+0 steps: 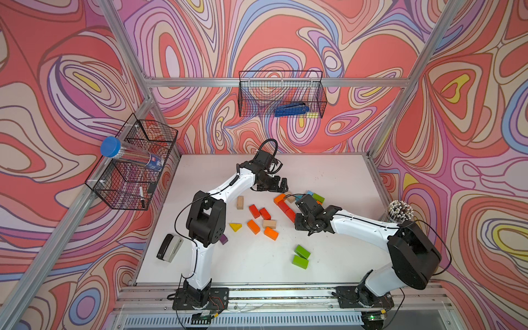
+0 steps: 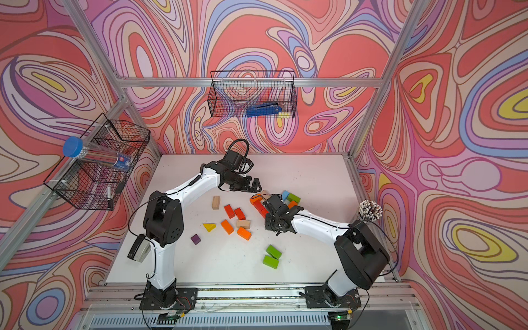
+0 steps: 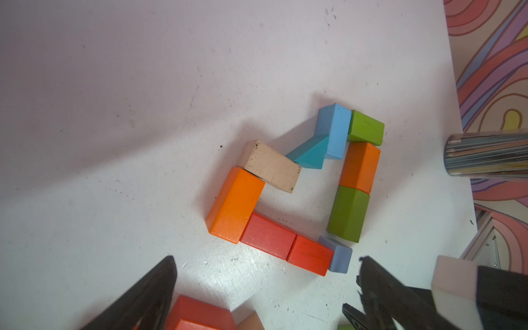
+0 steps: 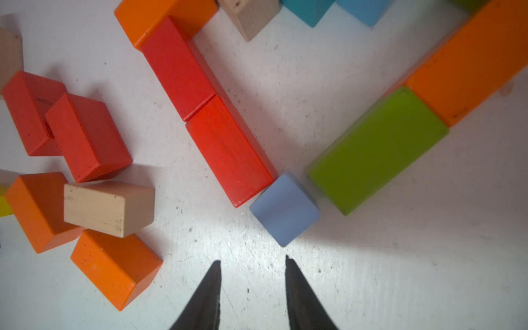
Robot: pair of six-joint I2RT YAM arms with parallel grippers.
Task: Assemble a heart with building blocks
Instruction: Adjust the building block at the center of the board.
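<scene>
As I judge it, the heart is all but finished. Right of the middle of the white desk (image 1: pixel 328 171), ten wooden building blocks lie flat in a closed outline, seen best from my left wrist. There is one plain wood brick (image 3: pixel 268 165), one teal wedge (image 3: pixel 310 155) in the notch, and one light blue brick (image 3: pixel 334 128). Down one side run two green bricks (image 3: pixel 348 213) with an orange brick (image 3: pixel 360 167) between them. One grey-blue cube (image 4: pixel 284 208) forms the tip, then come two red bricks (image 3: pixel 267 235) end to end and a second orange brick (image 3: pixel 234 204).

My right end effector (image 4: pixel 253 261) hangs just short of the cube, its fingers parted a little and grasping nothing. My left end effector (image 1: pixel 281 185) hovers near the outline's far left side, spread wide and empty.

The cube touches the red run and sits just beside the green brick. The plain wood brick lies askew at the orange corner. I think only tidying is left, unless the inside is meant to be filled.

Ten blocks lie loose nearer my bases:
- two loose red bricks (image 1: pixel 254 211)
- two loose orange bricks (image 1: pixel 271 233)
- two loose plain wood bricks (image 1: pixel 240 202)
- two loose green bricks (image 1: pixel 302 251)
- one yellow wedge (image 1: pixel 235 227)
- one purple cube (image 2: pixel 195 239)

That makes twenty in all: four orange, four red, four green, three plain wood, and one each of the rest. One black-and-grey stapler (image 1: pixel 170 247) lies apart from them.
</scene>
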